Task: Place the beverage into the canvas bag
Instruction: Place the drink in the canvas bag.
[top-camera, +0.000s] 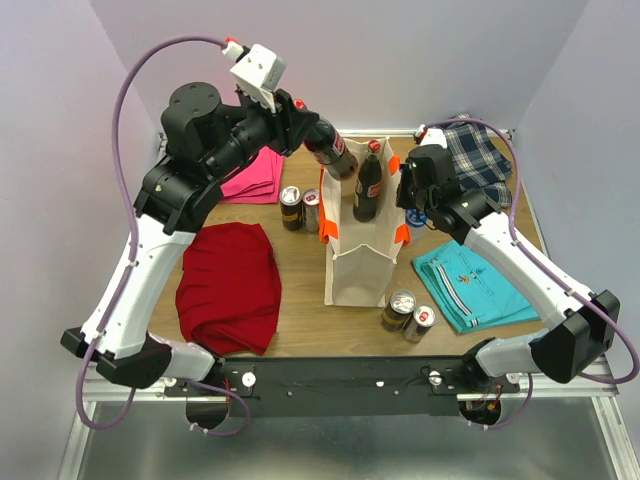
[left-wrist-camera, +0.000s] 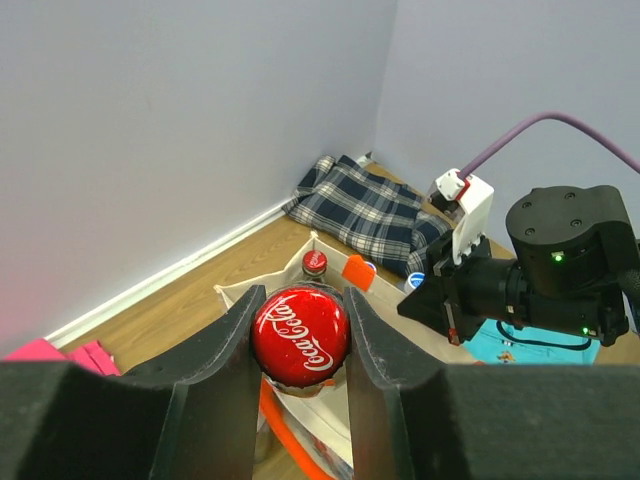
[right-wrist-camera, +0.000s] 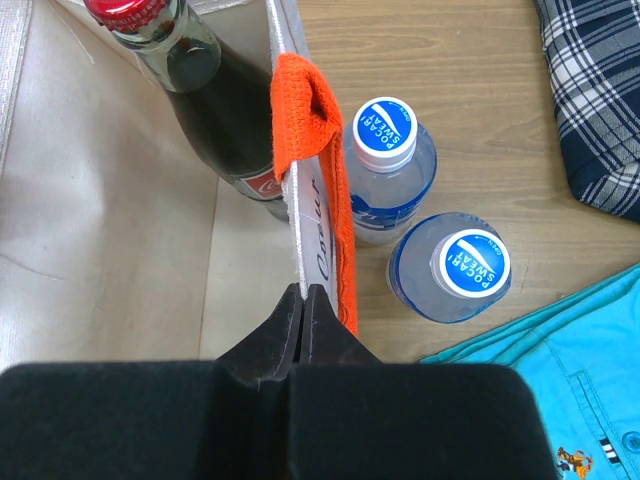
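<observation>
The cream canvas bag (top-camera: 355, 268) with orange handle straps (right-wrist-camera: 315, 150) stands upright mid-table. One cola bottle (top-camera: 367, 188) stands inside it, red cap up; it also shows in the right wrist view (right-wrist-camera: 195, 85). My left gripper (top-camera: 312, 133) is shut on the red cap (left-wrist-camera: 300, 335) of a second cola bottle (top-camera: 334, 152), held tilted in the air above the bag's back-left rim (left-wrist-camera: 240, 293). My right gripper (right-wrist-camera: 303, 297) is shut on the bag's right rim and also shows in the top view (top-camera: 405, 212).
Two Pocari Sweat bottles (right-wrist-camera: 392, 165) (right-wrist-camera: 455, 265) stand right of the bag. Cans stand left of it (top-camera: 299, 208) and in front (top-camera: 408, 315). Folded cloths lie around: red (top-camera: 230, 285), pink (top-camera: 250, 175), plaid (top-camera: 478, 160), teal (top-camera: 470, 280).
</observation>
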